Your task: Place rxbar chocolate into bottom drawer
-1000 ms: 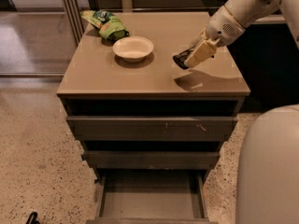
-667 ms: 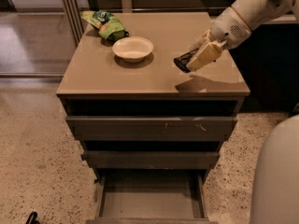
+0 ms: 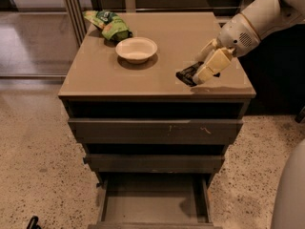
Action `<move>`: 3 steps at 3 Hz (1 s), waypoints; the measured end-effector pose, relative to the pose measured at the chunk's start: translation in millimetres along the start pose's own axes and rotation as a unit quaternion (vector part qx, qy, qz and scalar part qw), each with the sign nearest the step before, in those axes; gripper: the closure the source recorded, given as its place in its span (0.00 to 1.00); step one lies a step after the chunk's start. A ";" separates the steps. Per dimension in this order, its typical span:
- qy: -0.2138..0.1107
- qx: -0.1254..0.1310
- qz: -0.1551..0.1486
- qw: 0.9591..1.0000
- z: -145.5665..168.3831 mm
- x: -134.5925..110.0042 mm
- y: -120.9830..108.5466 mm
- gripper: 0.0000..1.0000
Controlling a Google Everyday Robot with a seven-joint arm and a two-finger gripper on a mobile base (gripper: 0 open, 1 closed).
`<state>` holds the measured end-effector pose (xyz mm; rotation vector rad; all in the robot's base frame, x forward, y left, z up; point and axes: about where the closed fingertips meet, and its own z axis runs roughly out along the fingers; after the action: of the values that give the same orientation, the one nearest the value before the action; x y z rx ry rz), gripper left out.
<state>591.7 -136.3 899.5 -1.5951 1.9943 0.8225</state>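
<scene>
Tool (image 3: 195,73): clenched on the rxbar chocolate (image 3: 185,75), low over the bench (image 3: 95,75), front right.
Change: I've brought the bar lower, nearer the front edge.
Bottom drawer (image 3: 152,206): open, no bar inside yet.

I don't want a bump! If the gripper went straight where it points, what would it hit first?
The gripper, holding the bar, slants down-left over the right of the cabinet top. It would probably meet that top first; height unclear.
</scene>
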 end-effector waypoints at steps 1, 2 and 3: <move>0.000 0.000 0.000 1.000 0.0 -0.1 -0.1 1.00; -0.047 -0.009 -0.009 0.999 -6.1 4.4 25.3 1.00; -0.127 -0.019 -0.017 0.992 -11.3 15.3 66.5 1.00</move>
<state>523.6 -144.9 908.5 -1.4599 1.7774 1.0018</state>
